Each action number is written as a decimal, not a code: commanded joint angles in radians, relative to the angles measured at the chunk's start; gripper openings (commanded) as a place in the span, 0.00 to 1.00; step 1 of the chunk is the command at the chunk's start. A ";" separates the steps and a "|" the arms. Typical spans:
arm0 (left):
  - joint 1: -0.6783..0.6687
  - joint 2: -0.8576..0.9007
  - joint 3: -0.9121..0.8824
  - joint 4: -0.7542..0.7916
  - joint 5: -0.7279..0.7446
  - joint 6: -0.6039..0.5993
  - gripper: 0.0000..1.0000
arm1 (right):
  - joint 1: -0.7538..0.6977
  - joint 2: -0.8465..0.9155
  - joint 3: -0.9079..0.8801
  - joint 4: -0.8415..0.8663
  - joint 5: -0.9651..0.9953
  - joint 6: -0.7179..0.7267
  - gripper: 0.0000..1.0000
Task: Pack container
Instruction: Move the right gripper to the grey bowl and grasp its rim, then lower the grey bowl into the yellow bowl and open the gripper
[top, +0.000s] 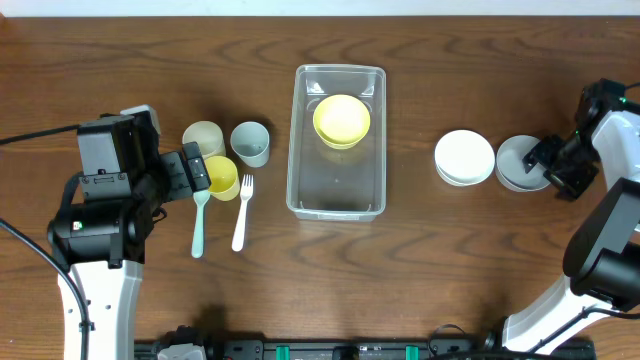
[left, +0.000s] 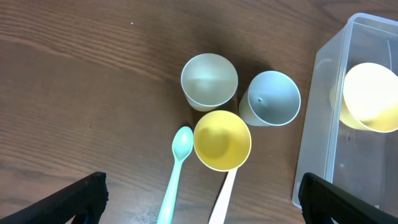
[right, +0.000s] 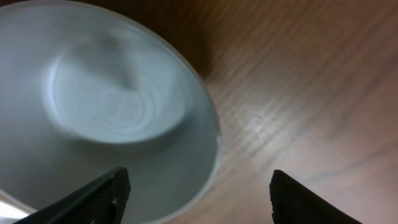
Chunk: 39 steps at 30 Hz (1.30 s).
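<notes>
The clear rectangular container (top: 337, 190) stands at the table's centre with a yellow bowl (top: 342, 120) inside it at the far end. My left gripper (top: 197, 173) hangs open above a yellow cup (top: 222, 178). In the left wrist view its wide-apart fingers frame the yellow cup (left: 222, 140), a teal spoon (left: 176, 171) and a white fork handle (left: 222, 196), with the container (left: 314, 143) at the right. My right gripper (top: 550, 166) is open at the right edge of a grey bowl (top: 518, 163). In the right wrist view the grey bowl's (right: 118, 106) rim lies between the jaws.
A pale cup (top: 203, 138) and a blue-grey cup (top: 250, 143) stand behind the yellow cup. The teal spoon (top: 199, 225) and white fork (top: 242, 212) lie side by side in front. A white bowl (top: 465, 157) sits just left of the grey bowl.
</notes>
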 joint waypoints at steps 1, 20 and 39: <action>0.003 -0.002 0.020 0.001 -0.016 0.009 0.98 | -0.005 0.008 -0.051 0.037 -0.018 -0.016 0.68; 0.003 -0.002 0.020 0.001 -0.016 0.009 0.98 | -0.004 -0.496 -0.069 0.061 -0.068 0.078 0.01; 0.003 -0.002 0.020 0.001 -0.016 0.009 0.98 | 0.766 -0.221 0.107 0.354 -0.073 0.070 0.02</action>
